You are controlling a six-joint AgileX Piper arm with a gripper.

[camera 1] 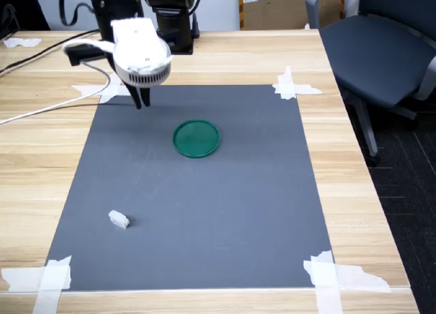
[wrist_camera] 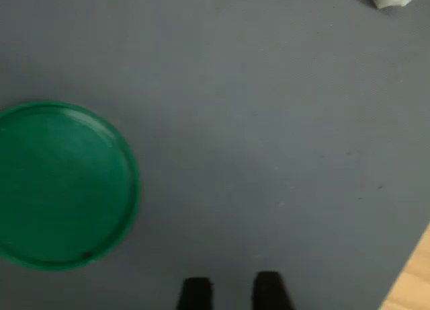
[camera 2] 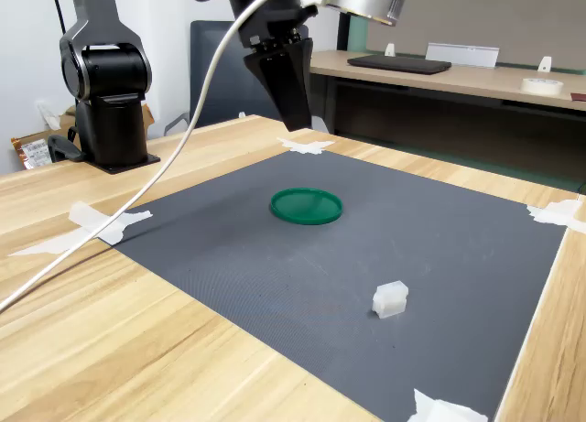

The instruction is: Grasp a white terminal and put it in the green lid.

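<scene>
White terminal (camera 1: 119, 219) lying slantwise, well apart from the narrowly parted, empty gripper (camera 1: 141, 102), green lid (camera 1: 196, 138) nearer, bare mat (camera 1: 225, 212) around.

- Illumination: even, diffuse, bright in both exterior views.
- Shadows: faint and soft.
- Wrist view: dimmer, soft focus; claw (wrist_camera: 232, 293) fingertips blurred at 6 o'clock.

A mat (camera 1: 225, 212) lies flat on the desk (camera 1: 368, 191), its corners held down by tape strips (camera 1: 291, 86). The lid (camera 1: 196, 138) sits on the mat, a little behind its middle in the first exterior view. The terminal (camera 1: 119, 219) lies on the mat well apart from the lid, towards the first exterior view's front left. A chair (camera 1: 375, 48) stands beyond the desk's right side.
</scene>
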